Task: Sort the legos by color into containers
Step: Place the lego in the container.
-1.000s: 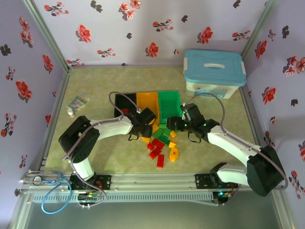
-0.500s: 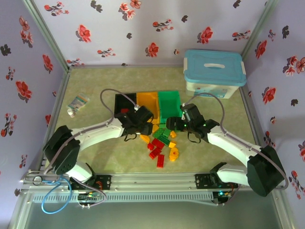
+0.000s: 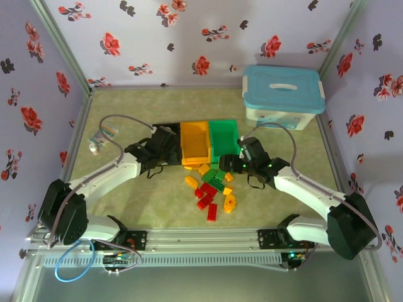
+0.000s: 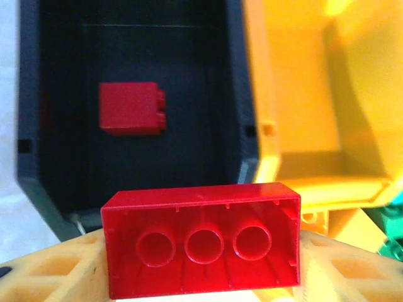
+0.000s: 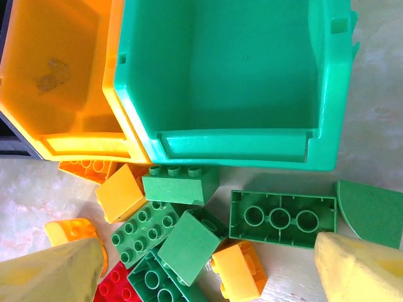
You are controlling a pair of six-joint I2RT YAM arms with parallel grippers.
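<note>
The left pincer [image 4: 198, 267] grips a red brick [image 4: 200, 242] at the black bin's [image 4: 38, 126] near rim; it is best released farther ahead, over the bin's floor. The right pincer [image 5: 208, 267] gapes above green bricks [image 5: 280, 218].

Bins [image 3: 195, 139]: you have three.
Bricks [image 3: 212, 212]: about fifteen loose, too piled for your exact count.
Lidded box [image 3: 283, 94]: one.
Arms [image 3: 107, 176]: two.

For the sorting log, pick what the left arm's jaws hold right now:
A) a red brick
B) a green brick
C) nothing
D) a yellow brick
A: the left wrist view shows the left gripper clamped on a red brick, its underside tubes facing the camera, above the black bin.
</note>
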